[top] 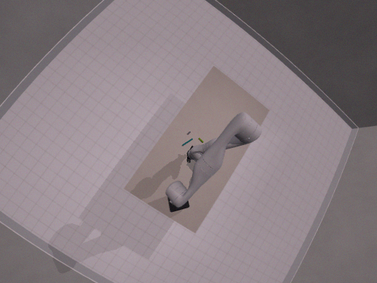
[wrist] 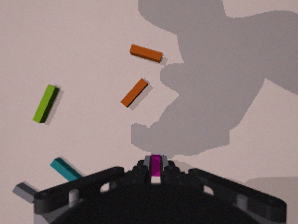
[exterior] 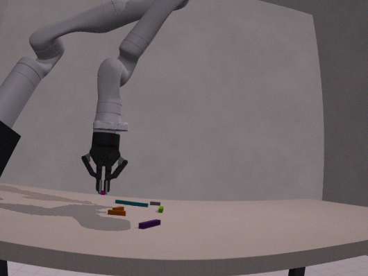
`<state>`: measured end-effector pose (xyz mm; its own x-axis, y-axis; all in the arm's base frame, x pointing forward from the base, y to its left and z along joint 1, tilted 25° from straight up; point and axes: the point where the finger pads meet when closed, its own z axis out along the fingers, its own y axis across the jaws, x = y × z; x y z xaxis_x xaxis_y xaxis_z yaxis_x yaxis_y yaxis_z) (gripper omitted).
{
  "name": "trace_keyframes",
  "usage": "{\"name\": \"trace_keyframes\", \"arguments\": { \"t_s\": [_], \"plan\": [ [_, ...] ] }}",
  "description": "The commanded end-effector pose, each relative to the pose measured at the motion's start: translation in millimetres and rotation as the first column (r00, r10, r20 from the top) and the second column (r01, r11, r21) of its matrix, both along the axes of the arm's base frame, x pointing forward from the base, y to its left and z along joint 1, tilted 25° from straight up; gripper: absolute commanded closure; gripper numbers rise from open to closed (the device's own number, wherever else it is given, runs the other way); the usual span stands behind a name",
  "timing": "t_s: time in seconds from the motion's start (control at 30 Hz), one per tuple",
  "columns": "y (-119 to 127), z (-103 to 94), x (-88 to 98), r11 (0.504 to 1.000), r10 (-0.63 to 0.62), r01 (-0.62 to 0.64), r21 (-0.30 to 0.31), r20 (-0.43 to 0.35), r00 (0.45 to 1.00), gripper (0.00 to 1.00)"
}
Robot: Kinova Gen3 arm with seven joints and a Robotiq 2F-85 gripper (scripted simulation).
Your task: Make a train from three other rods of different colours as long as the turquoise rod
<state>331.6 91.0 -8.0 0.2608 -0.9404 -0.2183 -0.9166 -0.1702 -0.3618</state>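
My gripper (exterior: 103, 188) points straight down and is shut on a short magenta rod (exterior: 103, 192), which also shows between the fingertips in the wrist view (wrist: 156, 166). It is held a little above the table, clear of it. The turquoise rod (exterior: 132, 203) lies flat to the right of the gripper, and the grey rod (exterior: 155, 203) lies just past its right end. Two orange rods (exterior: 116, 212) (wrist: 146, 52) lie close together in front of the gripper. The lime rod (exterior: 160, 209) and the purple rod (exterior: 149, 224) lie further right and nearer the front.
The arm's shadow (exterior: 87, 216) falls across the table left of the rods. In the overhead view the arm (top: 213, 149) covers part of the table and hides several rods.
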Motion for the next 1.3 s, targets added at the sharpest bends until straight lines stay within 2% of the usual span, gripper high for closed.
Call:
{"name": "trace_keyframes", "arguments": {
  "t_s": [0.0, 0.17, 0.57, 1.13, 1.27],
  "plan": [
    [-9, 21.1, -1.7, 1.000, -0.013, 0.013, -0.003, 0.010, 1.000, 0.95],
    [-16, 42.1, -7.8, 1.000, -0.015, 0.015, -0.002, 0.012, 1.000, 0.95],
    [-22, 61.8, -11.5, 1.000, -0.024, 0.024, 0.007, 0.005, 1.000, 0.95],
    [-23, 63.8, -12.2, 1.000, -0.029, 0.029, 0.008, 0.001, 1.000, 0.95],
    [-39, 56.9, -9.4, 0.990, -0.136, 0.138, 0.032, -0.053, 0.989, 0.95]
  ]
}}
